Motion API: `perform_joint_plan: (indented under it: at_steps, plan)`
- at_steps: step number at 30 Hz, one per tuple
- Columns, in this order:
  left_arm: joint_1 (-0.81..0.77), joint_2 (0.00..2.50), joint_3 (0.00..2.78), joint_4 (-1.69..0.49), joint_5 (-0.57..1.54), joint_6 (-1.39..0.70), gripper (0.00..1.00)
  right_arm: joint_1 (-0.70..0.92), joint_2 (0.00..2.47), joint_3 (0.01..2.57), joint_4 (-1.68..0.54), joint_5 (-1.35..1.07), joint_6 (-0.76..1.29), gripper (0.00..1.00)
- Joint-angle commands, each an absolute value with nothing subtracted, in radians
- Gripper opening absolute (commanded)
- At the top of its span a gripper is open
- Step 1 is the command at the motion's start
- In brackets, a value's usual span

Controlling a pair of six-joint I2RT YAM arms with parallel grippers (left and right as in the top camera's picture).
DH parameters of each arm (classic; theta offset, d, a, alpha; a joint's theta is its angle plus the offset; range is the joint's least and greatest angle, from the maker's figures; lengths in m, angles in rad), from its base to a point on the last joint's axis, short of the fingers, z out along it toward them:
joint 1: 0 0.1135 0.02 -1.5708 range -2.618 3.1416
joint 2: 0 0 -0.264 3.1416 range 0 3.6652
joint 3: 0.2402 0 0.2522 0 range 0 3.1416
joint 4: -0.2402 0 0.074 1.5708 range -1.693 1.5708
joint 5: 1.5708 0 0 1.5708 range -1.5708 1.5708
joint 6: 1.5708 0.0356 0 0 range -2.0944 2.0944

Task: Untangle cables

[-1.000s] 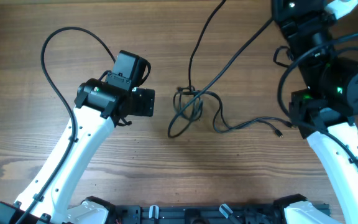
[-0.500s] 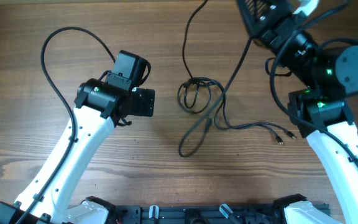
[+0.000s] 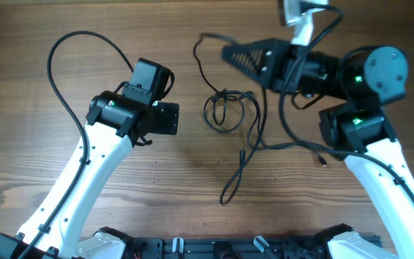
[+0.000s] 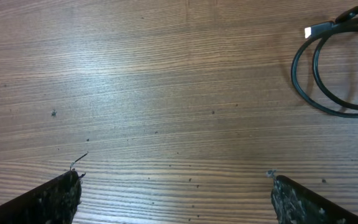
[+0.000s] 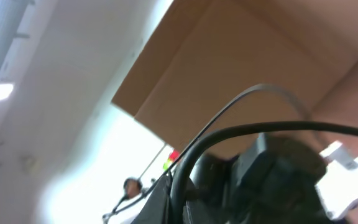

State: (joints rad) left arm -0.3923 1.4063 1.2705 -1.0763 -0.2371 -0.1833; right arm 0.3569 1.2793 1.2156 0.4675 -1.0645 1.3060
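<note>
1. The small knot of thin black cables (image 3: 227, 92) lies mid-counter, just to the right of our left end effector (image 4: 176, 188). A strip of bare brown wooden counter (image 3: 20, 144) separates the two.
2. The left end effector has its fingers spread wide with nothing between them. In its wrist view the loops show only at the far-right edge, so the knot lies ahead and off to the right.
3. Our right end effector (image 3: 228, 52) lies level over the far side, pointing left, fingers pressed together. One strand arcs from the knot up to its tip, so we judge it pinched there. Its own wrist view looks up into the room and confirms nothing.
4. The left arm is the nearer one to the loops.
5. The bundle is a few overlapping loops. One long tail runs toward the near edge, and another runs right to small metal-tipped plugs (image 3: 322, 160).
6. We reckon the next move is a reach rightward to pin those loops.
</note>
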Motion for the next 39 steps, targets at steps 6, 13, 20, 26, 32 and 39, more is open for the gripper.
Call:
perform_joint_plan:
  at_steps: [6,13,20,26,32,39]
  plan:
    - [-0.389,1.391,1.268,-1.077,-0.235,-0.164,1.00,0.456,1.286,1.229,0.463,-1.110,1.318,0.04]
    - [-0.389,1.391,1.268,-1.077,-0.235,-0.164,1.00,0.458,1.285,1.229,0.463,-1.155,1.348,0.04]
    - [-0.389,1.391,1.268,-1.077,-0.235,-0.164,1.00,0.458,1.285,1.229,0.759,-1.102,1.525,0.04]
    - [-0.389,1.391,1.268,-1.077,-0.235,-0.164,1.00,0.455,1.285,1.234,1.167,-0.794,1.662,0.04]
    - [-0.389,1.391,1.268,-1.077,-0.235,-0.164,1.00,0.366,1.285,1.240,1.142,-0.696,1.601,0.04]
    - [-0.389,1.391,1.268,-1.077,-0.235,-0.164,1.00,0.230,1.286,1.240,0.781,-0.742,1.509,0.04]
